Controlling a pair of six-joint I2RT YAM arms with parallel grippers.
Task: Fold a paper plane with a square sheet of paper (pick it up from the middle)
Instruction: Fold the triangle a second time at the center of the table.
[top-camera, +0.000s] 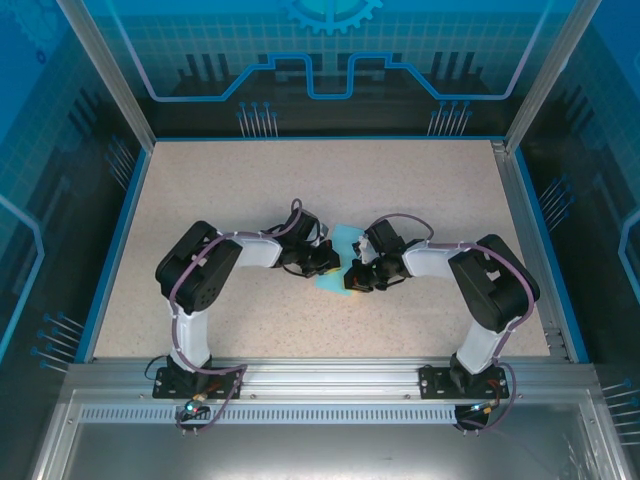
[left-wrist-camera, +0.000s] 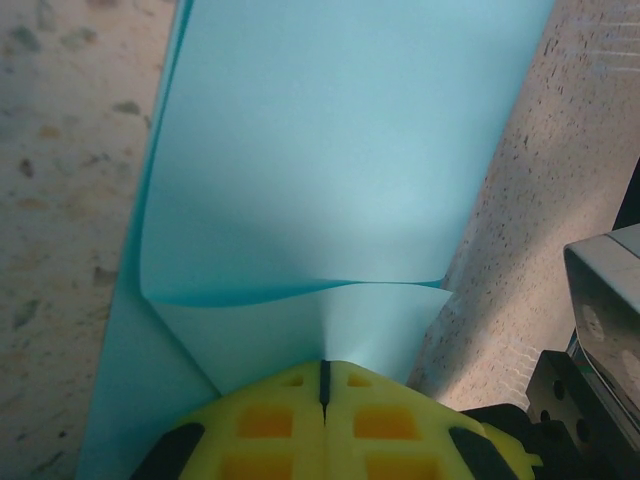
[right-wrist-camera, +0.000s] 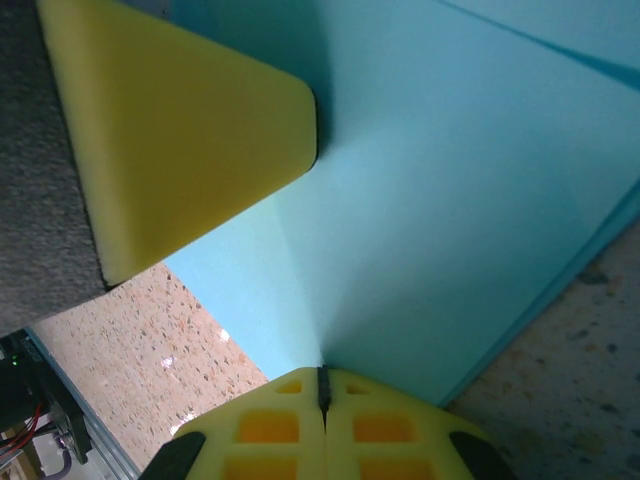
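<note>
On the bench (top-camera: 300, 190), the square sheet of paper (top-camera: 346, 237) sits largely hidden by left pincer (left-wrist-camera: 323, 375) and right pincer (right-wrist-camera: 322, 382), both clamping it.

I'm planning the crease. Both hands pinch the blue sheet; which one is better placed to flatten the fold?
Probably left: the left hand pinches the square sheet of paper right at its bulging folded flap. The right hand grips a flat stretch, better for anchoring.
</note>
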